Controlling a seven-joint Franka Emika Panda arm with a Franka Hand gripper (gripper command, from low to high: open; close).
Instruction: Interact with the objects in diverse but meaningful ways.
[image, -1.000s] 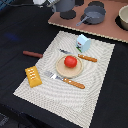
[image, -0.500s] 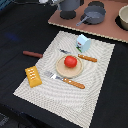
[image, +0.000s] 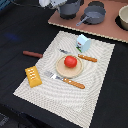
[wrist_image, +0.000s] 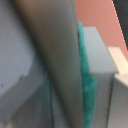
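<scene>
On the mat, the tomato (image: 70, 61) sits on the plate (image: 61, 70); carton (image: 83, 43) at 1 o'clock, sausage (image: 32, 54) at 9. Gripper (image: 47, 3) is by the pots (image: 70, 7), holding one.

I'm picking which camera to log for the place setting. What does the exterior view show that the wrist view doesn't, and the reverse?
Only the exterior view shows the setting: the red tomato on the tan plate, two orange-handled utensils, the carton, the yellow block, the brown sausage off the mat, a grey pan on the wooden board, and a grey pot held just above it. Only the wrist view shows a blurred close-up of grey surfaces with a teal strip. Shared: probably only the grey pot area; the gripper's state is unclear in the wrist view.
</scene>
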